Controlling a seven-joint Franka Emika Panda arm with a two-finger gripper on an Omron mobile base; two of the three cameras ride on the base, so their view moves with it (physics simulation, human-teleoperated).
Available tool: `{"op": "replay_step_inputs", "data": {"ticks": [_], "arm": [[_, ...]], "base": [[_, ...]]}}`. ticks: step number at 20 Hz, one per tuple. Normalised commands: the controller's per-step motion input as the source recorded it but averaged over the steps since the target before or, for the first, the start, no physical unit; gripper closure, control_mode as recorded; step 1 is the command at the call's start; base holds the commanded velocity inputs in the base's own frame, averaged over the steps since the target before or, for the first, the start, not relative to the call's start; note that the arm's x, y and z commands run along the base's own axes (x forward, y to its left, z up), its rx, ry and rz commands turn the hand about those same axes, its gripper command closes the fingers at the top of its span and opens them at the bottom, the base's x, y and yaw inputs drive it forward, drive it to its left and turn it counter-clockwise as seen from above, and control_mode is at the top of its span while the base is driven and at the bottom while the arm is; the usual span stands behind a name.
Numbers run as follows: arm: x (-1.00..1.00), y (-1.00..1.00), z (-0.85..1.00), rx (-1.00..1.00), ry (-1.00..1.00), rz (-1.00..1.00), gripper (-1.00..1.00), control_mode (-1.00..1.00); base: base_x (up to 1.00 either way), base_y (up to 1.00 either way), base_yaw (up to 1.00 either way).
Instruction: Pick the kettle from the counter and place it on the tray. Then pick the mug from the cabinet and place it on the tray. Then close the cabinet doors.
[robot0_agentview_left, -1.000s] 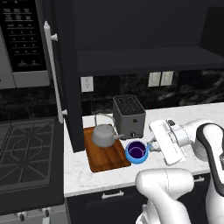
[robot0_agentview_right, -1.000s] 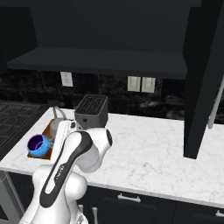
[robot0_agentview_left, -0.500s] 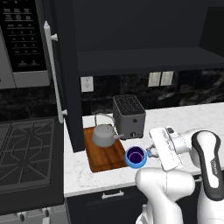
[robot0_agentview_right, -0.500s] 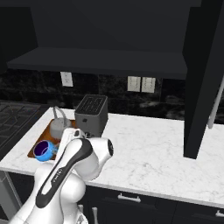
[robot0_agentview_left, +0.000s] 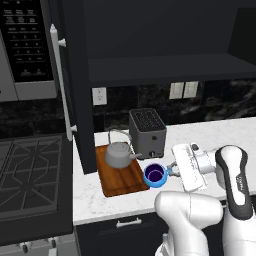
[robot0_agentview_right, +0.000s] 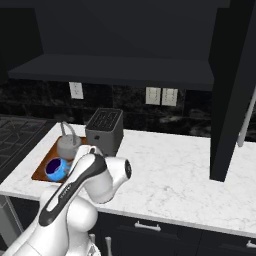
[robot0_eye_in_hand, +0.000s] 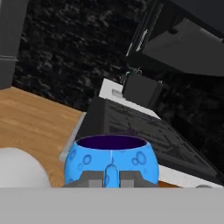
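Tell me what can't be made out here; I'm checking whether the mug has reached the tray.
- Mug bottom: from the left base view, it can't be told whether it rests on the tray or hangs at its edge.
- Gripper on the mug handle: the grey band hides it in the hand view.
- Tray's right part: the arm covers it in the right base view.
- Kettle spout: too small there.

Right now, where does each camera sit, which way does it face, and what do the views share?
Left base view: behind the arm on its left, looking forward and down at the kettle on the tray; the white arm rises at lower right.
Right base view: behind on the right, facing the toaster and counter; the arm rises at lower left.
Hand view: on the hand, looking along the end effector, shut on the mug.
Shared: both base views show the kettle, tray, toaster and mug; the hand view shares the mug.
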Motion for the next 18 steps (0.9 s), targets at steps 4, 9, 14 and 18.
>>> {"op": "replay_step_inputs", "data": {"ticks": [4, 9, 14, 18], "arm": [[0.53, 0.25, -0.49, 0.06, 0.00, 0.00, 1.00, -1.00], [0.51, 0.30, -0.60, 0.12, 0.00, 0.01, 1.00, -1.00], [0.27, 0.36, -0.63, 0.13, 0.00, 0.06, 1.00, -1.00], [0.06, 0.41, -0.58, 0.12, 0.00, 0.09, 1.00, -1.00]], "base": [[0.00, 0.00, 0.00], [0.00, 0.00, 0.00], [0.00, 0.00, 0.00], [0.00, 0.00, 0.00]]}}
